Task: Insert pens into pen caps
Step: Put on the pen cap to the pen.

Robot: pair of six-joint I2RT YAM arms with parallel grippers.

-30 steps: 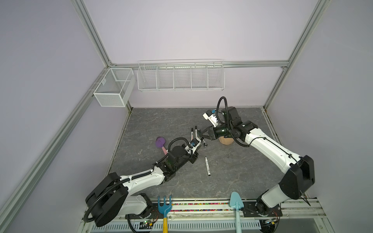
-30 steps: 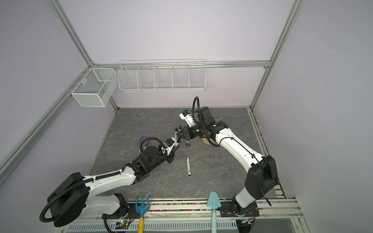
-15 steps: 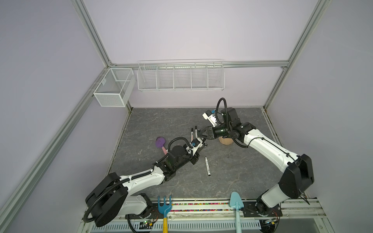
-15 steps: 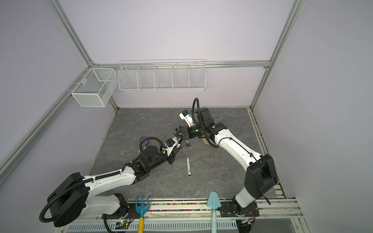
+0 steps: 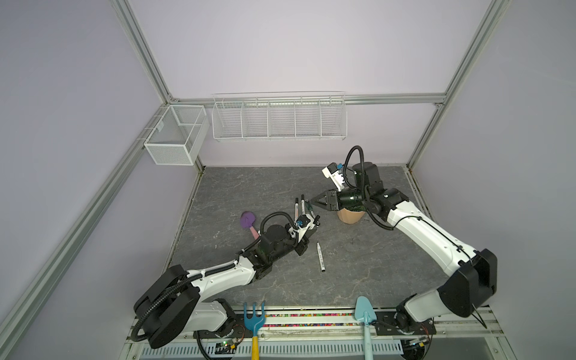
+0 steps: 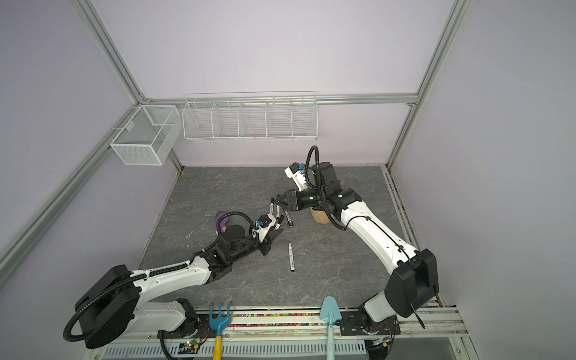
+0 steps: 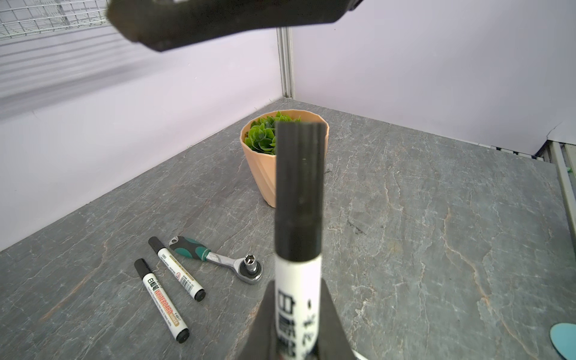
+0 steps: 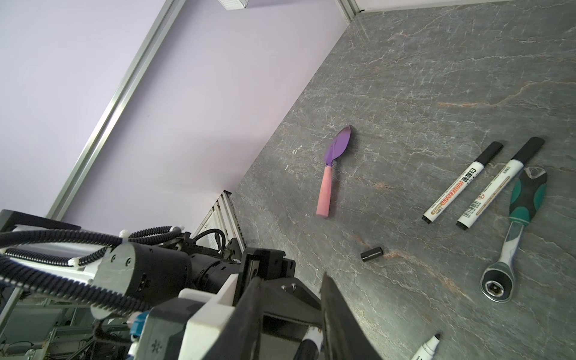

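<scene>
My left gripper point(image 7: 297, 282) is shut on a white pen point(image 7: 297, 311) that stands up from its jaws with a black pen cap point(image 7: 299, 187) on its end. My right gripper point(image 8: 290, 277) hangs just beyond that cap, jaws apart, and the capped end point(image 8: 307, 347) shows between its fingers. In both top views the grippers meet mid-table, left point(image 5: 310, 223) and right point(image 6: 276, 202). Two capped pens point(image 8: 461, 184) point(image 8: 495, 184) lie side by side. An uncapped pen point(image 5: 321, 257) lies in front. A loose pen cap point(image 8: 372, 254) lies alone on the table.
A green-handled ratchet wrench point(image 7: 215, 257) lies beside the two pens. A tan plant pot point(image 7: 265, 174) stands under the right wrist. A purple trowel point(image 5: 247, 219) lies to the left. A blue rake point(image 5: 254, 321) and light-blue trowel point(image 5: 364, 314) hang at the front rail. Wire baskets point(image 5: 279, 118) hang on the back wall.
The right gripper's jaws have parted at the capped end of the held pen. The left arm and its pen have shifted and turned a little.
</scene>
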